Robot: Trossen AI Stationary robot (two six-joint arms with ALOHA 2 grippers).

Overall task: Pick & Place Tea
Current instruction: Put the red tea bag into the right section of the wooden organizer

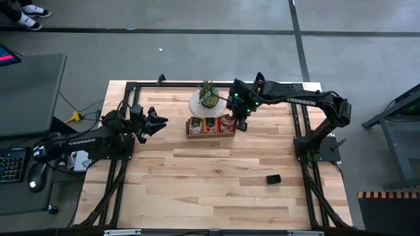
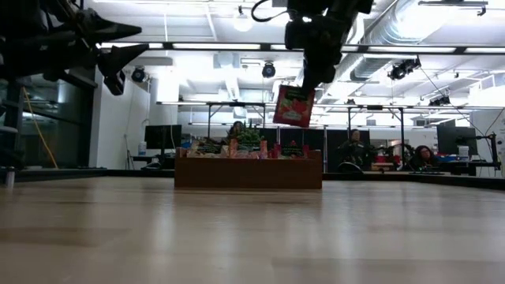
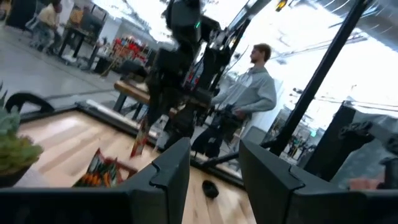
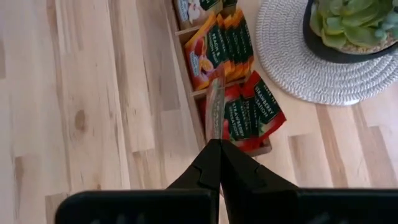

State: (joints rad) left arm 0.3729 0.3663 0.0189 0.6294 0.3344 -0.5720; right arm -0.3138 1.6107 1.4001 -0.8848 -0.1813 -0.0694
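Note:
The brown wooden tray [image 1: 210, 134] stands mid-table with red-orange tea sachets [image 4: 219, 51] upright in its compartments. My right gripper [image 2: 309, 75] hangs above the tray's right end, shut on one red sachet [image 2: 293, 106]. The right wrist view shows this sachet [image 4: 215, 106] edge-on over the tray's red sachets [image 4: 256, 117]. My left gripper [image 1: 159, 121] is open and raised off the table, left of the tray, its fingers [image 3: 171, 171] pointing toward the tray. My right gripper pinches the sachet by its top edge [image 2: 300, 89] between the two fingers, coming from above and pointing down. The sachet hangs below the fingertips [image 4: 214, 155], slightly tilted and lifted clear above the tray, its flat faces against the fingers.
A potted succulent [image 1: 209, 96] on a round white mat [image 4: 292, 68] stands just behind the tray. A small black block [image 1: 273, 178] lies on the near right of the table. Bare wood stretches in front of the tray. People and desks show in the room beyond.

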